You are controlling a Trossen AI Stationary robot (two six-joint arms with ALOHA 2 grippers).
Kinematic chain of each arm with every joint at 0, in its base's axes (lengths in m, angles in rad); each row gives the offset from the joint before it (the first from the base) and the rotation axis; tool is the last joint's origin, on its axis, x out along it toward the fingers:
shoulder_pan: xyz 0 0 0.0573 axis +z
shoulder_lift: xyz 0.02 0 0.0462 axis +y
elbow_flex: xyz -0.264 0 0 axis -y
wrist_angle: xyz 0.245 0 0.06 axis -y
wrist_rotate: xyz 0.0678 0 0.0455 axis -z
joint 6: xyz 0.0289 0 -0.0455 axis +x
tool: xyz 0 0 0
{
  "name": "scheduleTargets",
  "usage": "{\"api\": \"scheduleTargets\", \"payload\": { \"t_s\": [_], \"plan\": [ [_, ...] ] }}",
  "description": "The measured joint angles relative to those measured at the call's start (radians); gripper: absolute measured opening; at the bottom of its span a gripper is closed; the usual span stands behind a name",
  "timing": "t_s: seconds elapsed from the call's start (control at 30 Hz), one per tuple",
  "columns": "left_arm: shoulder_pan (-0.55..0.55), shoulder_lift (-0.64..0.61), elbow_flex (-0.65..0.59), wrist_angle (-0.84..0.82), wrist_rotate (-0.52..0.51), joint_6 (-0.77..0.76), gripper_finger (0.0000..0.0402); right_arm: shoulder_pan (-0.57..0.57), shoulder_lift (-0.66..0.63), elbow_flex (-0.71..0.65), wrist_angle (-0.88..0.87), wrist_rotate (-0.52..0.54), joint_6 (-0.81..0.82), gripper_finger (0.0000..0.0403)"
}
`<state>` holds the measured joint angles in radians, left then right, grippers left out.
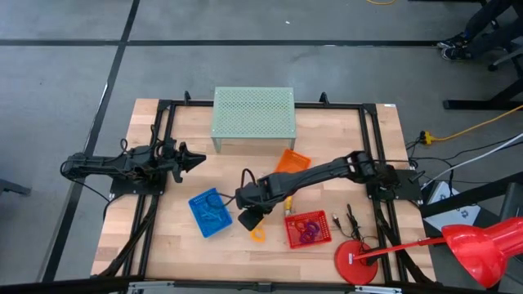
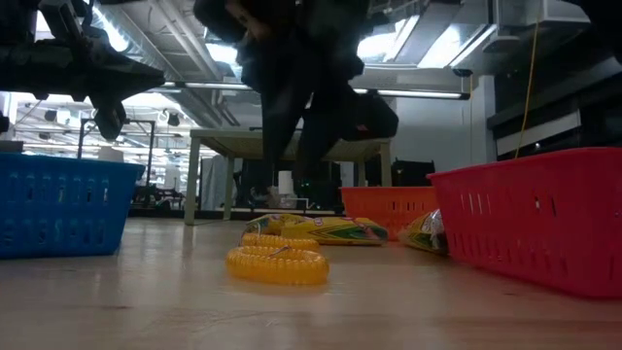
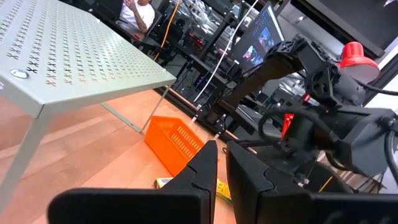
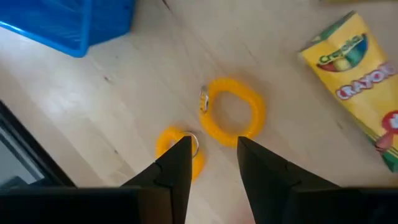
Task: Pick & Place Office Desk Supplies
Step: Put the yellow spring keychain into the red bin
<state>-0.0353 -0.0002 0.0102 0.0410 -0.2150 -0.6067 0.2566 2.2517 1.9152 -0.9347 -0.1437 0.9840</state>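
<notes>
My right end effector (image 4: 213, 163) hangs above the wooden surface (image 1: 163, 237) near the centre of the high view, between the blue basket (image 1: 210, 212) and the red basket (image 1: 308, 229). Its fingers (image 4: 177, 165) stand apart with nothing between them. In the right wrist view, one orange coil loop (image 4: 232, 111) with a small metal ring lies just past my fingertips, and a second orange coil loop (image 4: 180, 149) lies partly under my finger on the frame's left side. The two loops sit near each other but I cannot tell whether they touch. A yellow Crayola crayon box (image 4: 360, 74) lies flat at the right of that frame, apart from the loops.

In the low view, the loops (image 2: 278, 262) rest on the surface at centre, with the crayon box (image 2: 326, 229) behind them. The orange basket (image 1: 292, 161) sits in front of the pale green perforated stand (image 1: 253, 113).

My left end effector (image 1: 193, 158) waits at the left middle of the high view, fingers slightly apart, holding nothing.
</notes>
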Motion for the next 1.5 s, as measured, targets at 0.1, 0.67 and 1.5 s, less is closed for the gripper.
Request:
{"api": "scheduleTargets", "payload": {
  "t_s": [0.1, 0.67, 1.5],
  "plan": [
    [0.0, 0.0, 0.0, 0.0, 0.0, 0.0, 0.0031, 0.003, 0.02, 0.0, -0.002, -0.004, 0.0, 0.013],
    [0.0, 0.0, 0.0, 0.0, 0.0, 0.0, 0.0031, 0.005, 0.106, 0.002, -0.006, -0.037, 0.002, 0.0094],
    [0.0, 0.0, 0.0, 0.0, 0.0, 0.0, 0.0031, -0.026, 0.096, 0.022, -0.022, -0.055, 0.001, 0.0139]
  ]
}}
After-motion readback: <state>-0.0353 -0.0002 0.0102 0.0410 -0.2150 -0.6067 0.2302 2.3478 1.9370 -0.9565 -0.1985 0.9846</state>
